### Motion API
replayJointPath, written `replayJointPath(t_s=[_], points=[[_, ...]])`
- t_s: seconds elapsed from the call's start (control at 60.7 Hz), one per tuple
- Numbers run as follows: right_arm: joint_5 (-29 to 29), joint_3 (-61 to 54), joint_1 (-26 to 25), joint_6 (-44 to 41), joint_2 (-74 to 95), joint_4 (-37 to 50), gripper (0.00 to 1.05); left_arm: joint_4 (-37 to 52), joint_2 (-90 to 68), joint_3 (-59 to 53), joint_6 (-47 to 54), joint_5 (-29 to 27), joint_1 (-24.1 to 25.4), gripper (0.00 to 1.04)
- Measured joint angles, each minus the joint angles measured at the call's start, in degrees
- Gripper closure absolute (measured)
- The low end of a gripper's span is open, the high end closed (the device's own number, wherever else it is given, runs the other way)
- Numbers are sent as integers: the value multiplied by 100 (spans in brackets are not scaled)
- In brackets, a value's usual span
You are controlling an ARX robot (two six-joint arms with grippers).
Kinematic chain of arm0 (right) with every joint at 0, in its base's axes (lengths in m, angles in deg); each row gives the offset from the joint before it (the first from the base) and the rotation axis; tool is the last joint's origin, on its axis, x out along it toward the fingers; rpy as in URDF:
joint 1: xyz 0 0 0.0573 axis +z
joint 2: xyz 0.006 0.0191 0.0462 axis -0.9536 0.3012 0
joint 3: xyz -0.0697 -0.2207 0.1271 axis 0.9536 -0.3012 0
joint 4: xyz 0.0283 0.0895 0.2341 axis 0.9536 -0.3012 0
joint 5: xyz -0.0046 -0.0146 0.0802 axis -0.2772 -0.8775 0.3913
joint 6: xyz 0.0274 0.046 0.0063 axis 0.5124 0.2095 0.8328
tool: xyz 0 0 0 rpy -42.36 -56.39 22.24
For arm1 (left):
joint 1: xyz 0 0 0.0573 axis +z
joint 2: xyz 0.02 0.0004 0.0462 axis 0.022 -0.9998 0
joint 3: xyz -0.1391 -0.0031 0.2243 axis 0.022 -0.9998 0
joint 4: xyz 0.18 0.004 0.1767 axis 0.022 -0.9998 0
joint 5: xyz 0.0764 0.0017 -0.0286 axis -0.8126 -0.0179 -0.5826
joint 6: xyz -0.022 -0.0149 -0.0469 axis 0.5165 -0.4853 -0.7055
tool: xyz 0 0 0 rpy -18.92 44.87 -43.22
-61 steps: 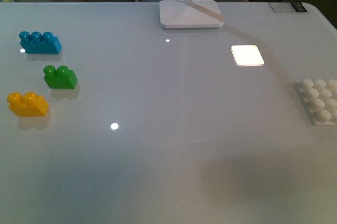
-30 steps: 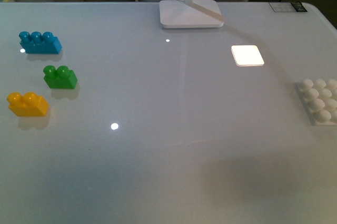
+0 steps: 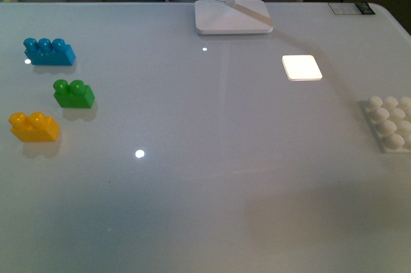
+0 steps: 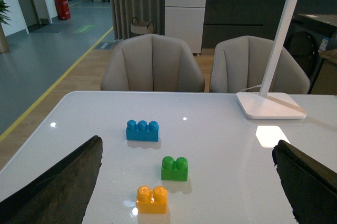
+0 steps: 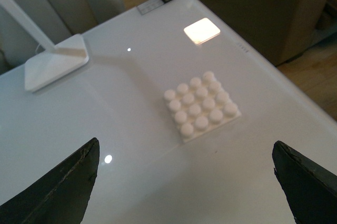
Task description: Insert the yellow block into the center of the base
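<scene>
Now, a count on the glossy white bench [image 3: 212, 183]: three toy bricks and one plate. One small yellow-orange two-stud plastic block [image 3: 34, 126]; one green two-stud plastic brick [image 3: 74, 94]; one longer blue three-stud plastic brick [image 3: 49, 51]. All three stand upright in a loose column at the left side, apart from one another; yellow is nearest the robot, blue farthest. One flat white square studded plastic base [image 3: 388, 122] lies at the right edge of the front view, partly cut off; the right wrist view shows sixteen studs, four by four. The yellow block is well apart from the base, across the bench. One smooth white lamp foot [image 3: 232, 16] at the far edge; one bright white square patch [image 3: 302, 67] near it; two beige chairs [image 4: 152, 63] behind the bench.

The left claw [image 4: 187, 144] has two dark fingers spread wide apart; the right claw [image 5: 185, 144] likewise.

Against the earlier frames: no brick, plate or lamp foot has shifted.
</scene>
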Motion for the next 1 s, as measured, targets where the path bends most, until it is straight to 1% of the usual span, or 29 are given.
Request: replayJointPath(t_s=[0.099, 0.132, 0.198, 0.28, 0.362, 0.428, 0.51, 0.774, 0.856, 1.004], points=[[374, 396, -514, -332, 1370, 984, 9, 0, 0, 0, 0, -2, 0, 7], [479, 514, -601, -452, 1759, 1215, 9, 0, 0, 0, 0, 0, 0, 7], [846, 911, -798, -1001, 2999, 1672, 9, 0, 0, 0, 0, 0, 0, 7], [984, 1211, -841, -1399, 3963, 1985, 9, 0, 0, 0, 0, -2, 0, 7], [1152, 1425, -796, -1816, 4607, 2124, 9, 2, 0, 0, 0, 0, 0, 7], [1305, 1641, -732, -2350, 5272, 2280, 9, 0, 0, 0, 0, 0, 0, 7], [1469, 1825, -732, -2706, 5770, 2389, 9, 0, 0, 0, 0, -2, 0, 7], [1694, 2505, -909, -3311, 7370, 2752, 9, 0, 0, 0, 0, -2, 0, 7], [1794, 2835, -1003, -3517, 7925, 2712, 9, 0, 0, 0, 0, -2, 0, 7], [1886, 3558, -1176, -3713, 8474, 2398, 9, 0, 0, 0, 0, -2, 0, 7]])
